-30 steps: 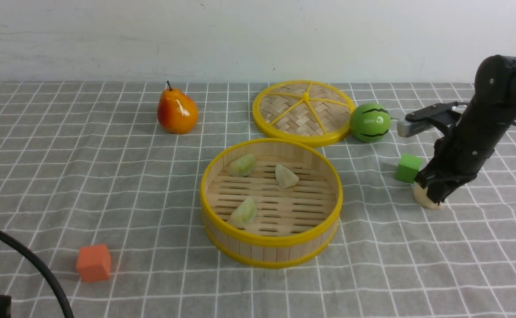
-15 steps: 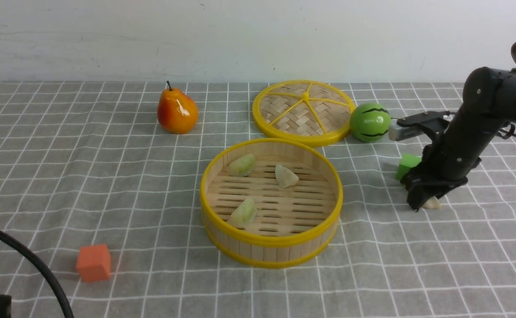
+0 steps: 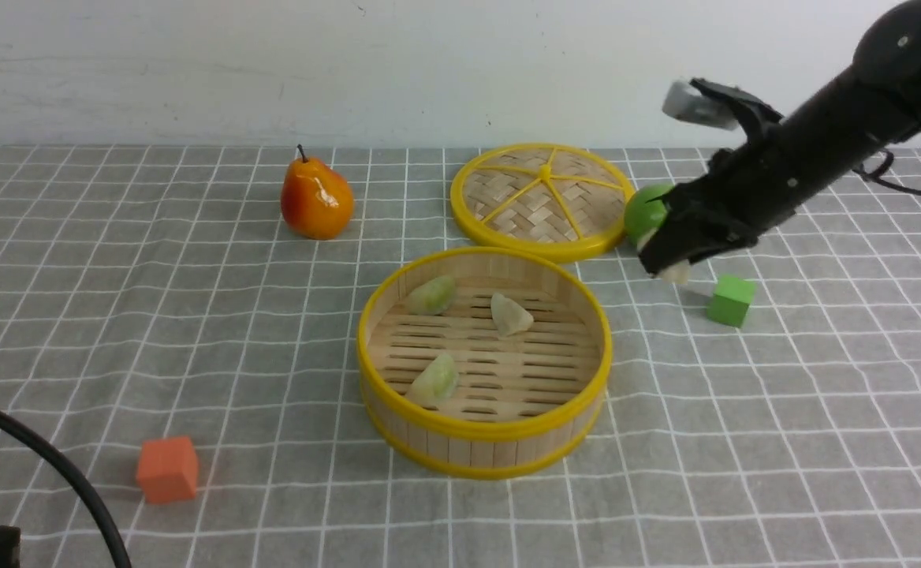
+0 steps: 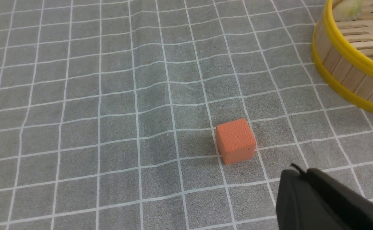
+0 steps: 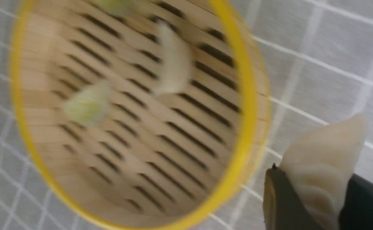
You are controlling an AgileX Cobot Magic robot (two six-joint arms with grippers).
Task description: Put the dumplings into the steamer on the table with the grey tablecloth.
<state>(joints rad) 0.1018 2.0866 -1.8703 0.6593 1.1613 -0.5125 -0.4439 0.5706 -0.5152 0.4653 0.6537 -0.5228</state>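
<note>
Right arm (image 3: 823, 150) aloft, angled down; jaws clamp cream dumpling (image 3: 675, 273).

**Three views, one shared steamer**

The front view looks forward from the robot's side, across the bench (image 3: 113, 315) to a white wall (image 3: 192, 63); the steamer (image 3: 476, 454) sits mid-frame. The left wrist view looks down at close range on the orange cube (image 4: 236, 140), catching the steamer's rim at its edge. The right wrist view, blurred, looks steeply into the steamer from close, its own fingers (image 5: 279, 204) and dumpling (image 5: 323, 172) at one corner. Front and left wrist also share the orange cube.
</note>
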